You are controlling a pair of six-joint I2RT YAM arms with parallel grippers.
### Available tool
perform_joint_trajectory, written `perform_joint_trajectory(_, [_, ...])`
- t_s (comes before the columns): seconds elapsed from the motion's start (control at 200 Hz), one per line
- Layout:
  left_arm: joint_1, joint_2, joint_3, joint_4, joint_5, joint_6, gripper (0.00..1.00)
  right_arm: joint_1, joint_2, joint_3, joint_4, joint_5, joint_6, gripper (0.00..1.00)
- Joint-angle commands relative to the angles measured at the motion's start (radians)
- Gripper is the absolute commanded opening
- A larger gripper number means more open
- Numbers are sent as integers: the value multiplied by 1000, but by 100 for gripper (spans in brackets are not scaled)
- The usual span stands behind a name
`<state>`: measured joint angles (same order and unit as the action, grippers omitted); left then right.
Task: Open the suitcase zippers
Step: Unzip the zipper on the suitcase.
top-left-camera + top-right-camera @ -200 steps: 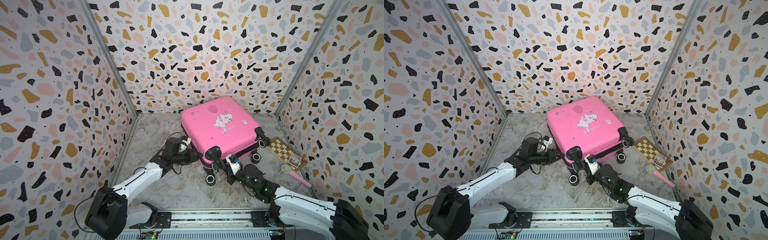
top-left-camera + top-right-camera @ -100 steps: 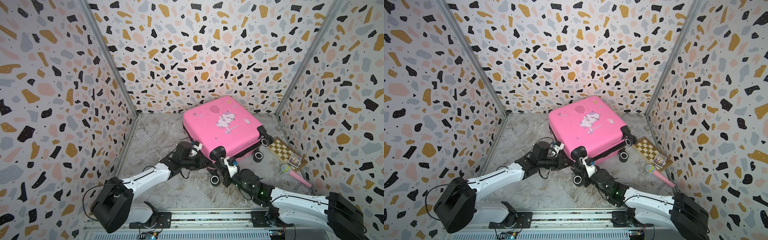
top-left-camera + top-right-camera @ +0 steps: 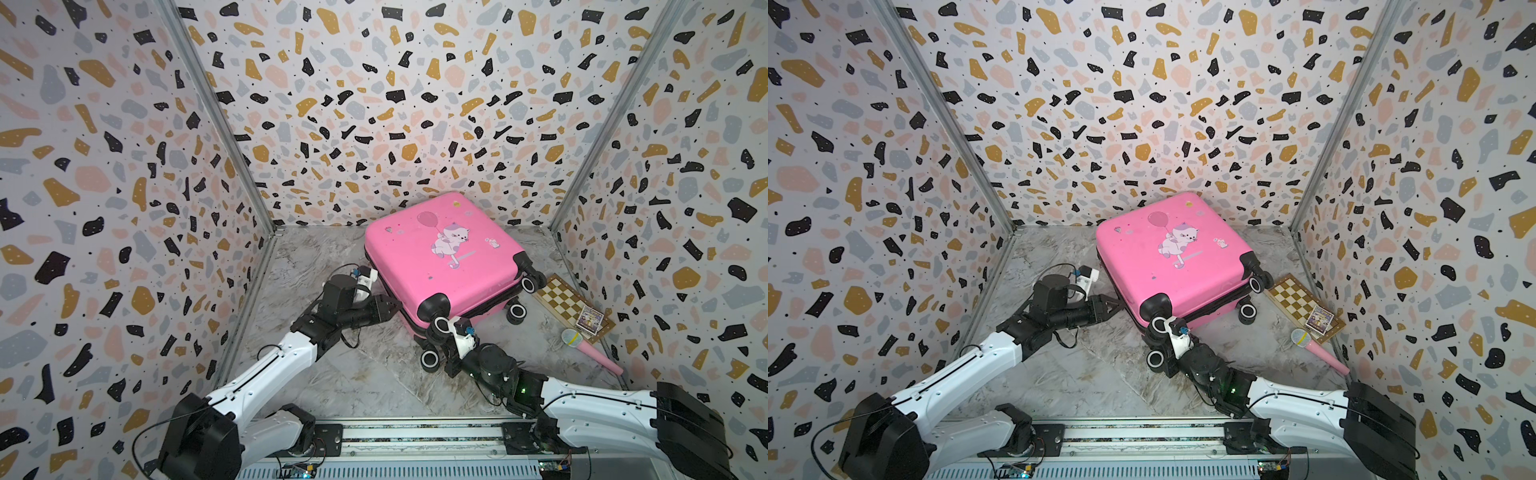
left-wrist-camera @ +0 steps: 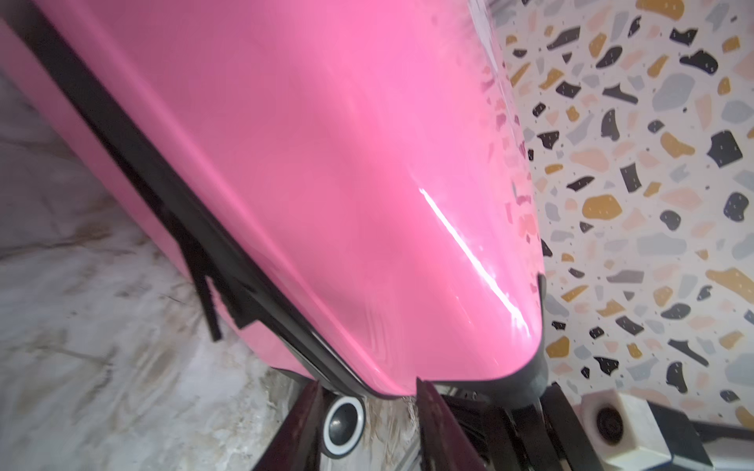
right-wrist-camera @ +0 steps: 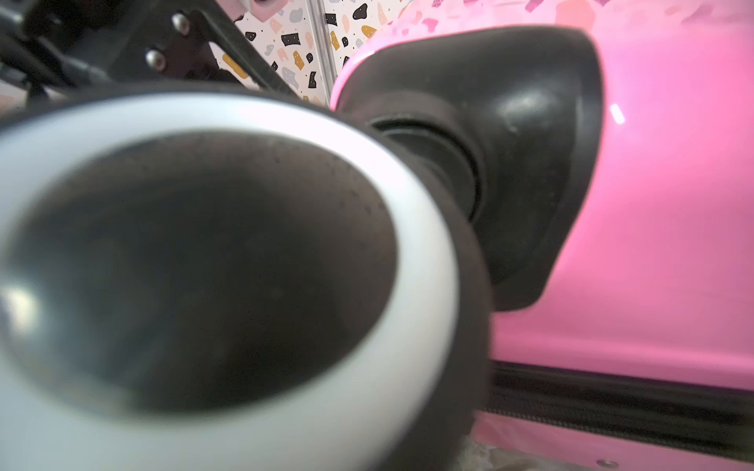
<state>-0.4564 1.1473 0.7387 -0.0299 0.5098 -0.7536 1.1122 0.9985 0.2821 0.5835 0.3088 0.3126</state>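
My left gripper (image 3: 390, 309) is held well above the floor, right at the near left edge of the suitcase (image 3: 440, 266). In the left wrist view its two fingers (image 4: 302, 432) stand apart, with the bottom corner of the pink shell just at their tips. I cannot tell if they touch it.

My right gripper (image 3: 430, 344) is tucked in among the black wheels at the near corner of the case. Its fingers are hidden there, but they are pressed together. I cannot tell if they pinch anything. In the right wrist view one wheel (image 5: 204, 265) with a white ring fills most of the picture.

The suitcase lies flat on the grey floor (image 3: 353, 374), cat side up, close to the back wall. The zippers (image 4: 163, 175) run as a black band between the two pink halves, and along the wheel side (image 5: 612, 399) the band looks closed. A small dark tab (image 4: 208, 301) hangs from it.

Off to the right lie a chessboard (image 3: 561, 297) and a pink toy microphone (image 3: 590, 353).
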Motion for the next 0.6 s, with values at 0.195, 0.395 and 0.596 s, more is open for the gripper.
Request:
perform_joint_trajectory(0.195, [40,208,78,25,-5,104,38,37,-30,-4,138,-51,35,0])
perform_joint_trajectory(0.395, [38,332,71,120,56,90,34,58,4,-35,289,-46,35,0])
perform_joint_trajectory(0.596, [12,353,26,169,65,84,30,83,65,-70,476,-28,2,0])
